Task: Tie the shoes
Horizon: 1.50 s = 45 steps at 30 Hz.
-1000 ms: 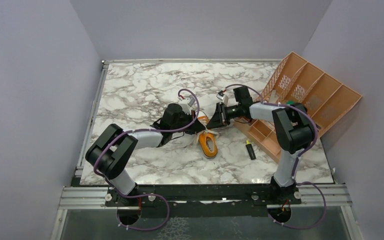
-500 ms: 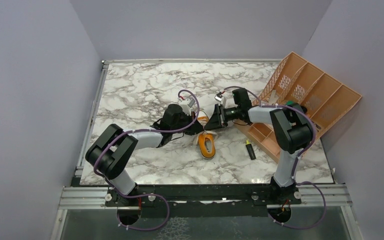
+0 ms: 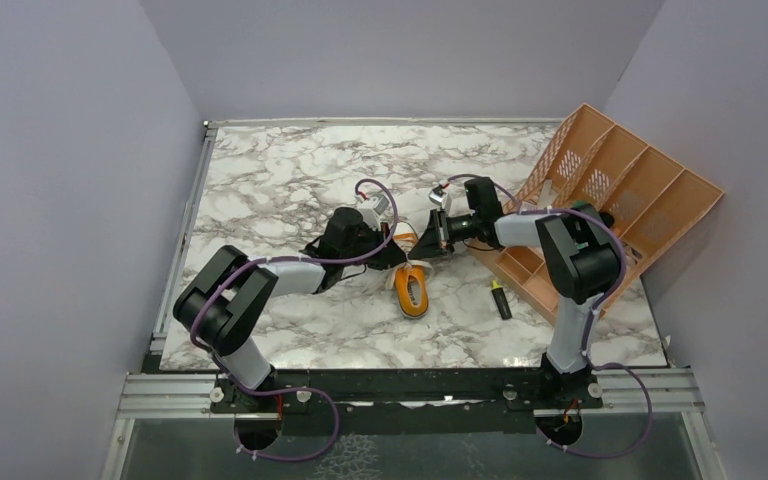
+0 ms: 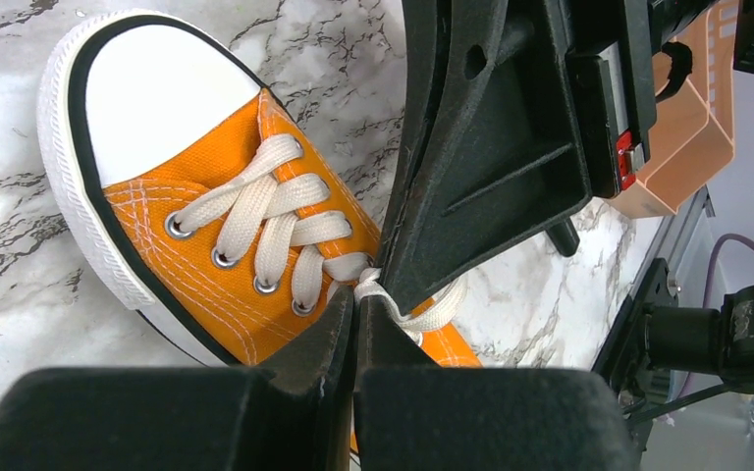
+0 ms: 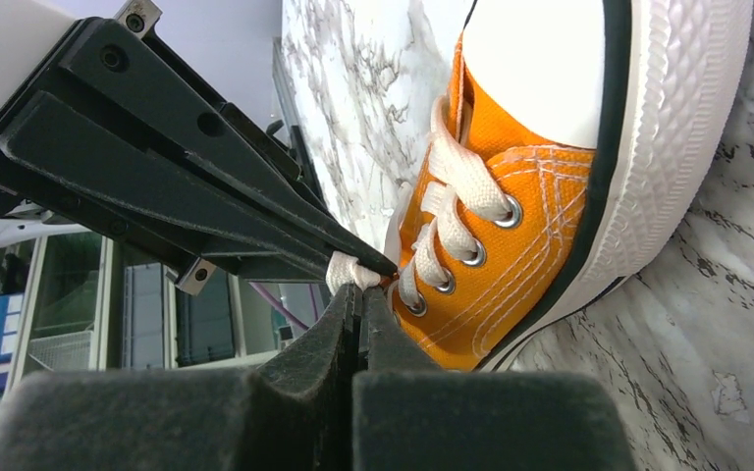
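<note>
At worktop [image 3: 280, 180] centre, just 12 o'clock of the orange sneaker [image 3: 413, 292], pinching its white lace [image 4: 437, 314] with left jaws and right jaws both fully closed, tips crowding; risking slipping off, or dragging the sneaker if pulling unevenly.

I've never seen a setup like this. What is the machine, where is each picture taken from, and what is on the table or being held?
Two robot arms are bolted at the near edge of a marble-patterned table. The wide picture looks down from above and behind them. The two close-ups come from a camera on each wrist. On the table lie a small orange sneaker, a marker pen and, at the right, an orange sorting rack. The left hand and right hand meet tip to tip over the shoe, both closed, apparently pinching its white laces.
</note>
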Each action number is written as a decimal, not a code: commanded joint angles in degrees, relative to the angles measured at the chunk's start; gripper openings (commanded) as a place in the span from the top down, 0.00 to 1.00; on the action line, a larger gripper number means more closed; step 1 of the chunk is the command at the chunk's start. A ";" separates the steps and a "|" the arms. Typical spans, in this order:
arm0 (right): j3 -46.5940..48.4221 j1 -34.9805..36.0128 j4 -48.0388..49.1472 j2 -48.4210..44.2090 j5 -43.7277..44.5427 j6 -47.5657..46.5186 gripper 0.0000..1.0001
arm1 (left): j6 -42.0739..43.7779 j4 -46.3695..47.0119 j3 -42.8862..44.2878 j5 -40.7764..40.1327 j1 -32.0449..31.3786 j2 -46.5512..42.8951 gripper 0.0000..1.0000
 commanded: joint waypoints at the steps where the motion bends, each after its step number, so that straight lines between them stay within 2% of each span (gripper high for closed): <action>1: -1.52 1.33 2.45 -1.80 -0.49 0.78 0.99 | -0.10 5.63 0.34 1.79 -0.50 0.26 1.00; 2: -2.24 1.35 3.04 -2.80 -0.01 0.87 1.00 | -0.18 5.04 0.14 1.23 -0.47 -0.04 1.00; 4: -4.18 1.32 4.35 -5.47 1.86 0.95 0.99 | -0.12 3.65 -0.38 -0.54 -0.46 -0.93 0.93; 7: -5.45 1.35 3.77 -8.62 5.39 -0.48 0.99 | 0.77 -2.12 -0.23 -3.41 -0.21 -2.71 0.88; 12: -5.26 1.32 5.18 -8.89 6.38 -0.54 0.99 | 3.01 -6.61 -1.96 -5.45 -0.12 -6.38 0.76; 15: -3.97 1.33 3.67 -8.64 7.03 -1.65 0.99 | 3.71 -8.14 -1.78 -4.22 -0.11 -6.97 0.76; 18: -3.13 1.33 2.47 -9.00 7.05 -1.82 0.99 | 3.52 -8.12 -1.27 -4.91 -0.11 -6.43 0.87; 19: -3.08 1.37 2.12 -9.52 7.60 -2.11 0.99 | 3.58 -8.06 -0.84 -5.21 -0.11 -5.77 0.88; 22: -2.94 1.33 0.56 -10.80 8.62 -2.59 0.99 | 3.63 -7.92 1.05 -4.94 -0.11 -3.40 0.87; 25: -2.08 1.31 -4.65 -12.20 13.92 -4.69 0.99 | 3.89 -8.01 1.86 -4.32 -0.11 -2.26 0.84; 28: -1.89 1.34 -5.52 -12.38 16.47 -5.00 0.99 | 3.72 -8.13 0.93 -4.05 -0.11 -2.69 0.83; 33: -1.64 1.40 -6.36 -13.88 19.67 -5.50 0.99 | 2.47 -8.70 0.10 -2.42 -0.11 -3.57 0.71; 39: -0.75 1.43 -8.27 -14.90 22.71 -6.16 0.99 | 4.49 -14.87 1.28 -0.97 -0.11 -5.92 0.60; 45: -0.31 1.36 -8.65 -14.05 20.86 -6.31 0.99 | 5.94 -21.28 2.07 -0.44 -0.02 -9.35 0.45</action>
